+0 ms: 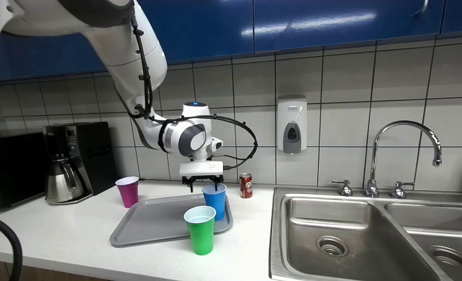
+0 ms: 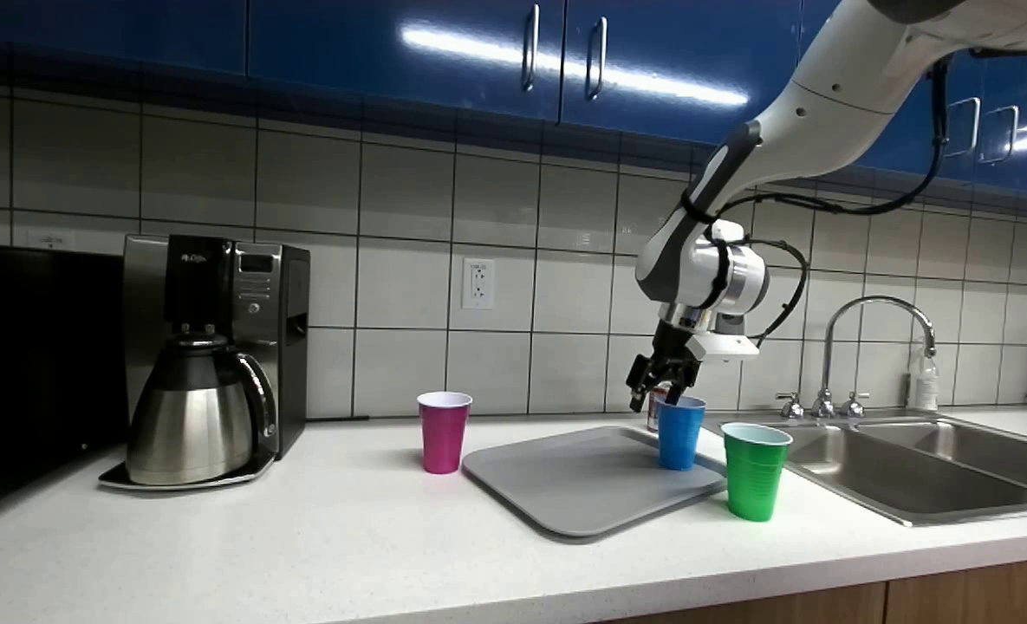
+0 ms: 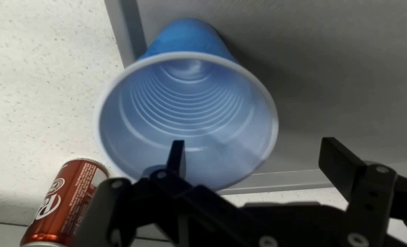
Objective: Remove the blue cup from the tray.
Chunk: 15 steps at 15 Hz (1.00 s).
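The blue cup (image 1: 216, 205) stands upright near the sink-side end of the grey tray (image 1: 156, 220). In an exterior view, the cup (image 2: 680, 438) and tray (image 2: 574, 490) both show. My gripper (image 1: 204, 189) is open and points down at the cup's top; it also shows in an exterior view (image 2: 655, 401). In the wrist view, one finger of the gripper (image 3: 253, 144) lies over the mouth of the cup (image 3: 186, 99). The other finger is outside the rim, above the tray (image 3: 344, 85). I cannot tell how far the first finger reaches below the rim. Nothing is held.
A green cup (image 1: 201, 236) stands on the counter at the tray's front edge. A red soda can (image 3: 66, 202) stands behind the blue cup, near the wall. A magenta cup (image 2: 444, 438) is beyond the tray's far end. A sink (image 1: 332, 234) and a coffee maker (image 2: 210, 373) flank the area.
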{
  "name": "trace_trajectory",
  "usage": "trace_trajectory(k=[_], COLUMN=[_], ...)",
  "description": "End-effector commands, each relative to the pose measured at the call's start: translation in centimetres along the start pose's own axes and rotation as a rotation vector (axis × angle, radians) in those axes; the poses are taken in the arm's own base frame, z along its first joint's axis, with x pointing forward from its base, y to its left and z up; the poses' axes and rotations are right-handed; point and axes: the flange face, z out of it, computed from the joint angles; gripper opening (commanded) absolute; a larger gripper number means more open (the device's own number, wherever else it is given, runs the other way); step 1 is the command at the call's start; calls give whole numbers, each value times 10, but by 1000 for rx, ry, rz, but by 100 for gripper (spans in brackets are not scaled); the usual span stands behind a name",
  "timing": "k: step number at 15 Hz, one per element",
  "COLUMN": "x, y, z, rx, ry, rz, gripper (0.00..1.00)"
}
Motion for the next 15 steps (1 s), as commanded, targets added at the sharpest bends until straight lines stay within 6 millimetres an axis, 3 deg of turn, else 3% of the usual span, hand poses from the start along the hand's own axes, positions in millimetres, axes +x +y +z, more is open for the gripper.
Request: trace_trajectory(k=[1,2,3,5,12,14,15], x=[3,2,2,2,1,0,0], y=[5,5,5,5,8,9,9], z=[3,4,5,5,0,-2,-2], rx=[4,4,5,7,-8,-10,-11], ry=[5,5,5,5,8,8,8], rz=[-19,-20,-19,-18,-23,-23,-22], gripper=[100,96,74,71,15,1,0])
